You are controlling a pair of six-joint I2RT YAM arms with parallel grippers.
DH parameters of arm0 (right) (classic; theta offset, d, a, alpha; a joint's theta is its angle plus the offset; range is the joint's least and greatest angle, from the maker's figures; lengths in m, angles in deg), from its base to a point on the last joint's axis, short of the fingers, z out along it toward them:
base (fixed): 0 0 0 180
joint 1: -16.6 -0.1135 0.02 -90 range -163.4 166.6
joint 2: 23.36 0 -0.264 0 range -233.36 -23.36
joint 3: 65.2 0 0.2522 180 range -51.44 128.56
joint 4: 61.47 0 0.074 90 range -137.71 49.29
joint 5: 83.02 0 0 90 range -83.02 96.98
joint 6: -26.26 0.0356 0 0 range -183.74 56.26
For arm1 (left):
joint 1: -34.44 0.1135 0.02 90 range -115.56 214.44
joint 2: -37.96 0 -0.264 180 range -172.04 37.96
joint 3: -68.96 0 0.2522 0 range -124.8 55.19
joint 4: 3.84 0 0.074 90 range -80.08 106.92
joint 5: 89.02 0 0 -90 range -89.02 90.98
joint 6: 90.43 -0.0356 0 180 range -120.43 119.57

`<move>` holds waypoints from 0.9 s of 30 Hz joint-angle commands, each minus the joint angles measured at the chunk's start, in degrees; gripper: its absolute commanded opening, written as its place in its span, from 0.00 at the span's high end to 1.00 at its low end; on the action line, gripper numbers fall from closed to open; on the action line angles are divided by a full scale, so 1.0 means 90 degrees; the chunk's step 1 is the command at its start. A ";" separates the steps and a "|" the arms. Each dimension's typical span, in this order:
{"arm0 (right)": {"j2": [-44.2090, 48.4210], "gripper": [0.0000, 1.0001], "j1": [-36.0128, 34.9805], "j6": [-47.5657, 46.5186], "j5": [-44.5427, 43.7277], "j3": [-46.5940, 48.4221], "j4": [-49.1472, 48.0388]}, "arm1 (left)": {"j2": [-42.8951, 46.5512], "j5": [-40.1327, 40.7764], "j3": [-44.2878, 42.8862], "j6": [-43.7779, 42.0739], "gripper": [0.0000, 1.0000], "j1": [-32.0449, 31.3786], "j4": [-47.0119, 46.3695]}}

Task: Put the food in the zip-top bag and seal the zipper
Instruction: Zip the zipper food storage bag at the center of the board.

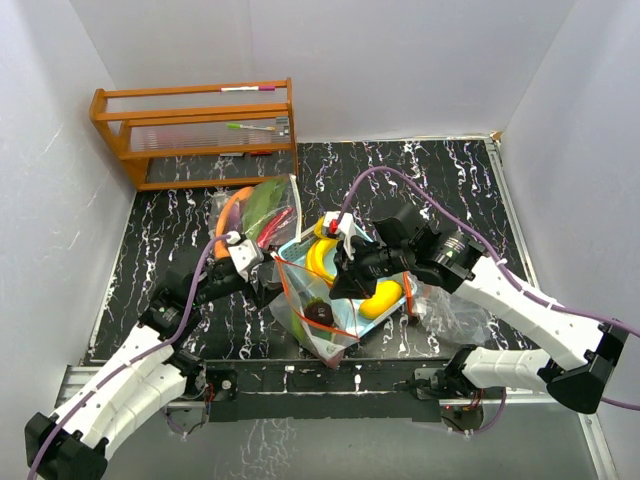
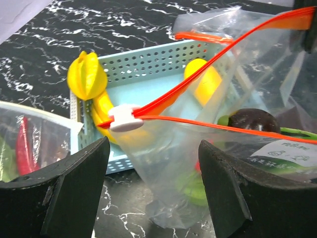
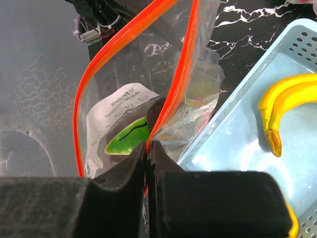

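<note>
Top view, left claw: spread open, just left of the blue basket.
Top view, right claw: clenched on the zip-top bag, over the basket.
Top view, food: bananas are seen in the basket.
Left wrist view, left claw: released, nothing is held; the white slider is seen in front of the basket.
Left wrist view, food: an aubergine is seen in the bag.
Right wrist view, right claw: pinched tight on the orange zipper strip, left of the basket.
Right wrist view, food: a green piece is in the bag.
</note>
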 commanded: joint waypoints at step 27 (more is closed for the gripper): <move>0.0686 0.39 0.0029 0.0159 -0.2627 0.0078 -0.0853 | 0.0405 -0.0021 -0.1975 -0.0759 1.00 0.0050 0.2922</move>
